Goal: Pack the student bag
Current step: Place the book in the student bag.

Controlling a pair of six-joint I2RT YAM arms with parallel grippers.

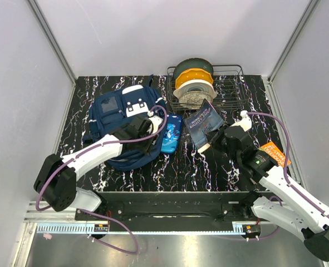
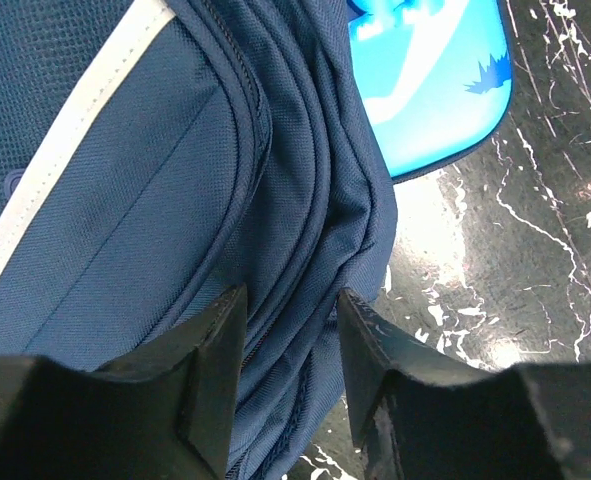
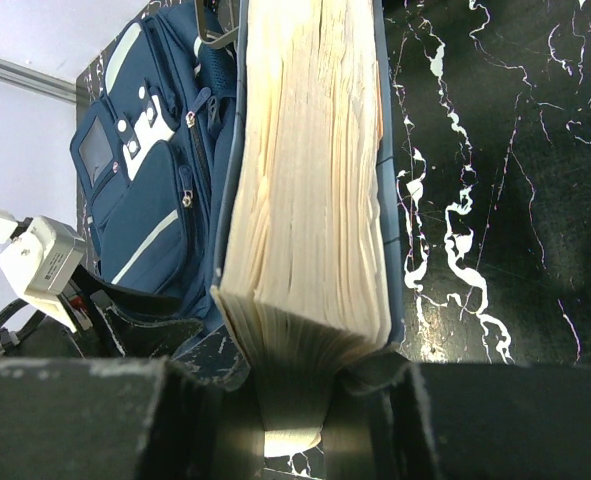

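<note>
Though beside student bag (image 1: 119, 119), pencil case (image 1: 171, 133) between it and book (image 1: 204, 121).

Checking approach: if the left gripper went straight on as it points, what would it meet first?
The student bag: its side folds sit directly ahead of the left gripper, between its open fingers, possibly in contact. The pencil case lies farther on.

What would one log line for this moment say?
left fingers: astride student bag edge, grip unclear | right fingers: shut on book
</note>
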